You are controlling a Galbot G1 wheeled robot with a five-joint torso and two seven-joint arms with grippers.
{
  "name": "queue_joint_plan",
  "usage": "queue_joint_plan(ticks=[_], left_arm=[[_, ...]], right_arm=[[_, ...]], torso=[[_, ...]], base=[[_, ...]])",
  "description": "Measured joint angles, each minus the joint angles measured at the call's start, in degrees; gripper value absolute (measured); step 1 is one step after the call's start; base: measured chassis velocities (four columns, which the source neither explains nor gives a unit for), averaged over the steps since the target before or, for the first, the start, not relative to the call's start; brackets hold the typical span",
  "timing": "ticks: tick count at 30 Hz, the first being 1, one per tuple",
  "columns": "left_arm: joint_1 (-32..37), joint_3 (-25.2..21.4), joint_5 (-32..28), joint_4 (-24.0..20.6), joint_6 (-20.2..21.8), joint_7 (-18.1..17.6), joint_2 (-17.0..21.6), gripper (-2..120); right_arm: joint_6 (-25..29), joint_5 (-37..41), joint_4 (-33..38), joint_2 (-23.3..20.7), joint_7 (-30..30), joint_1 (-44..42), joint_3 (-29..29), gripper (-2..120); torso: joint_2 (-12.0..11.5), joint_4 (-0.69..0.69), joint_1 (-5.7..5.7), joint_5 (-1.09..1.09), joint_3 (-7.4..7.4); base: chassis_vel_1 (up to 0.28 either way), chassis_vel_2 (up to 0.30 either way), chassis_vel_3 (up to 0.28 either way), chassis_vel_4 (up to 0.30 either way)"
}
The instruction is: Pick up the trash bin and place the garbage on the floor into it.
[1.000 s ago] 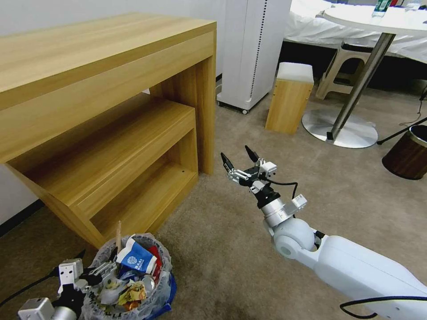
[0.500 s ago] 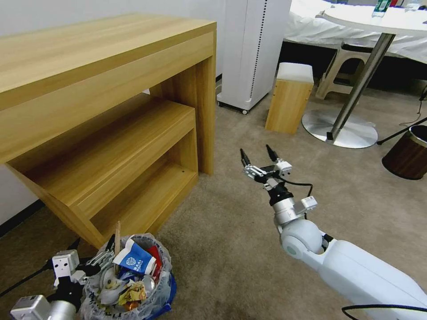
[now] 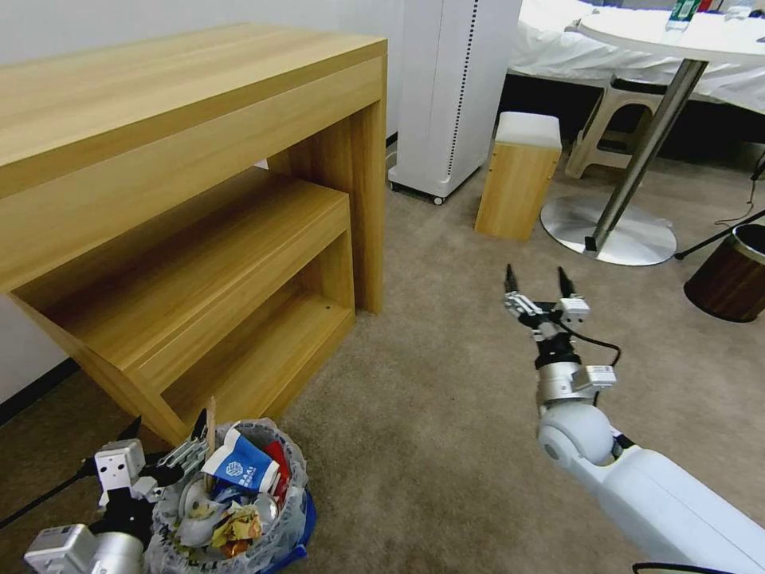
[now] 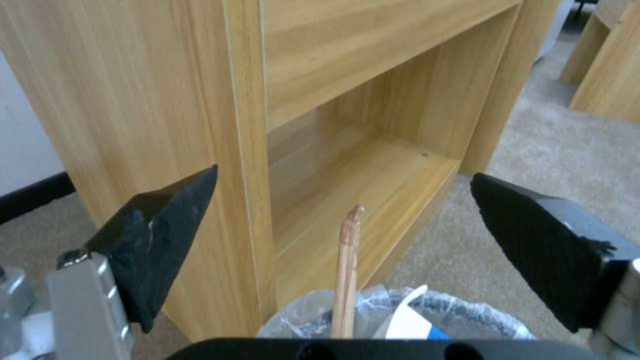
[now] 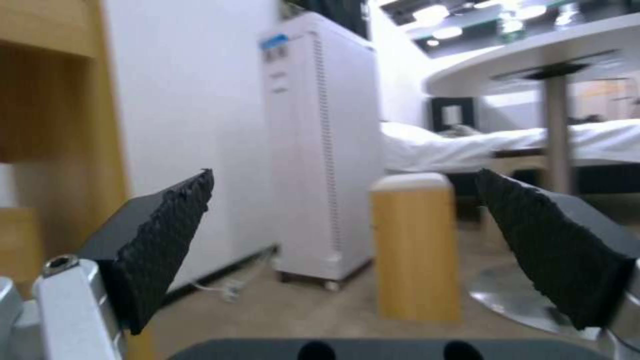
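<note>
Head view: wide beige floor [image 3: 430, 446] bare of litter, wooden shelf unit [image 3: 199, 239] to the left, and at its foot the trash bin [image 3: 275, 530], bag-lined and crammed with the garbage [image 3: 231, 486] — blue-white carton, red wrapper, wooden stick [image 3: 211, 430] poking up. Beside the bin, left gripper [image 3: 171, 450] spread wide at the rim, gripping nothing, probably parked there to steady or lift. Farther out over open carpet, right gripper [image 3: 539, 283] raised, fingers parted and empty, likely because nothing remains to collect.
</note>
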Motion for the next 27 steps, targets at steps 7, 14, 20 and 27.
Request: queue_joint_plan(ticks=[7,14,20,27], left_arm=[[-0.04,0.86,2.08,-0.30,-0.14,0.25,0.31,100],[-0.15,1.98,4.48,-2.15,0.43,1.06,0.79,100],[-0.76,1.79,6.31,-2.18,0.27,0.43,0.86,100],[-1.54,2.17,9.24,-1.43,-0.87,-0.09,-0.49,100]], right_arm=[[-5.92,-4.66,0.31,2.15,3.01,-5.14,9.47,100],[-13.07,-7.27,5.55,7.21,2.51,-10.52,18.22,100],[-17.80,-12.56,4.56,7.67,5.43,-10.13,14.71,100],[-21.68,-9.77,-0.56,8.69,5.47,-6.55,7.74,100]], torso=[[0.00,-0.01,0.00,-0.01,0.00],[0.00,0.00,0.00,-0.01,0.00],[0.00,0.01,0.00,-0.02,0.00],[0.00,0.01,0.00,0.00,0.00]], base=[[0.000,0.000,0.000,0.000],[0.000,0.000,0.000,0.000],[0.000,0.000,0.000,0.000],[0.000,0.000,0.000,0.000]])
